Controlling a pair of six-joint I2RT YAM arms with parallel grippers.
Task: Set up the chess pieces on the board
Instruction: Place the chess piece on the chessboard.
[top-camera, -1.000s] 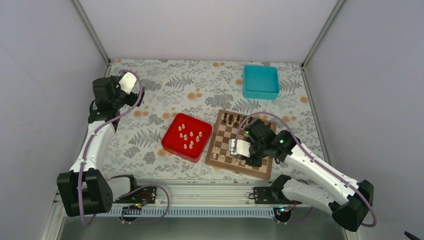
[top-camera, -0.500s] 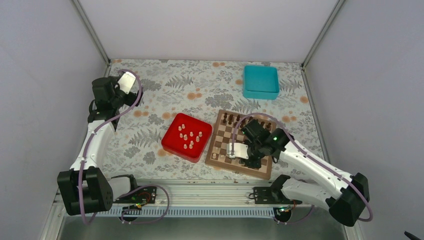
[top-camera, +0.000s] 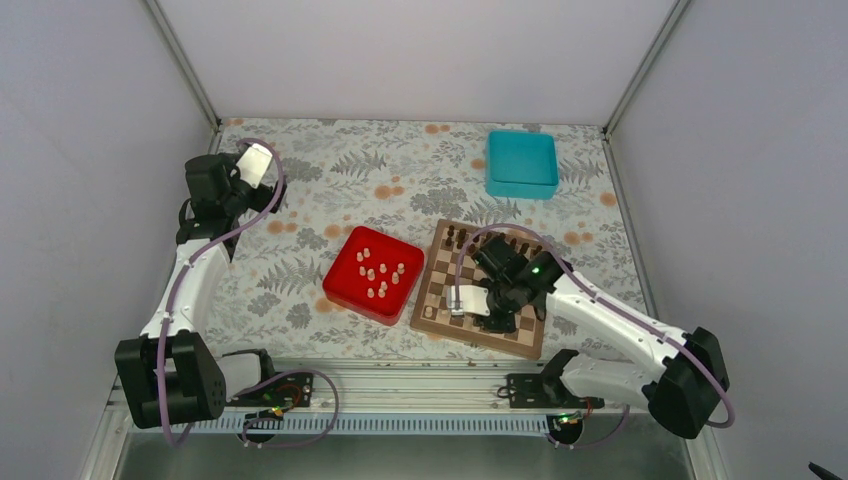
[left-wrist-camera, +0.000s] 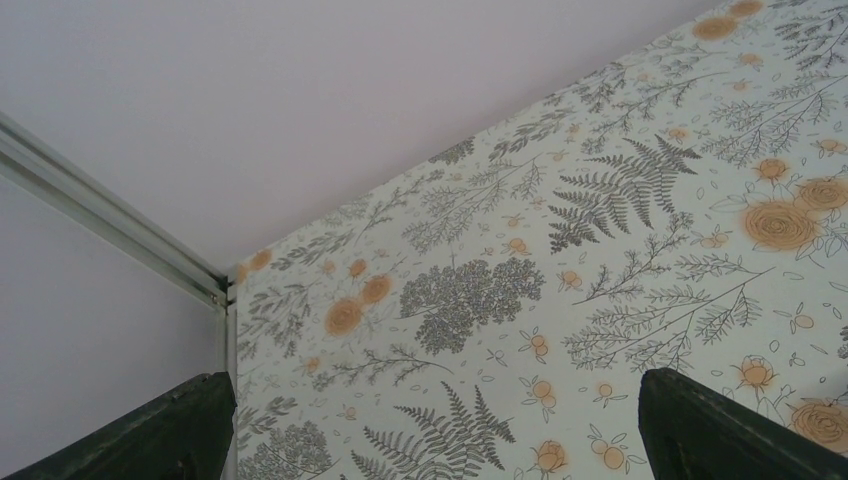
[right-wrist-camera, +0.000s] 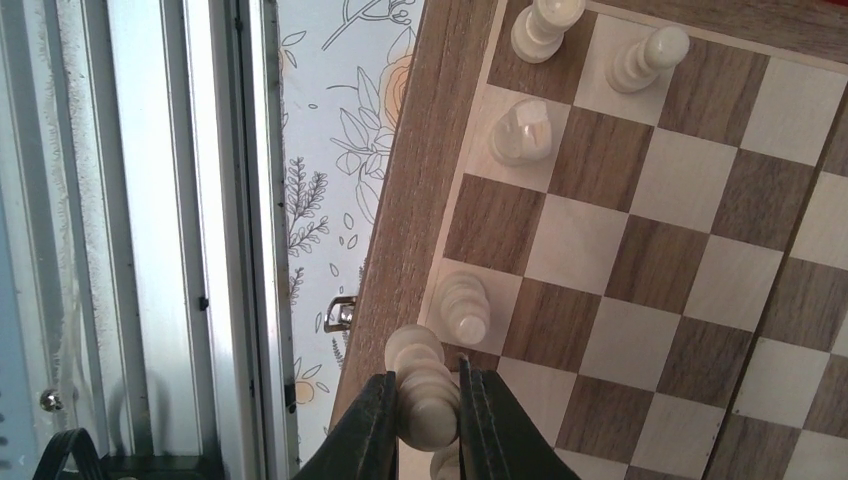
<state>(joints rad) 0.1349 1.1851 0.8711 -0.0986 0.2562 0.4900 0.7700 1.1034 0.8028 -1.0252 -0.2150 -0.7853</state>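
A pale, ringed, turned-wood chess piece (right-wrist-camera: 425, 380) sits pinched in the right gripper (right-wrist-camera: 424, 425), over the smooth grained border of the board (right-wrist-camera: 415, 190); the left gripper (left-wrist-camera: 440, 430) stands spread apart

Right end effector (right-wrist-camera: 424, 425) carried chess piece (right-wrist-camera: 425, 385) left toward board (right-wrist-camera: 410, 200) near-left corner.

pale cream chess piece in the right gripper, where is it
Right wrist view, bottom centre: the pale cream chess piece is at the checkered wooden chessboard's border, beside another cream piece.
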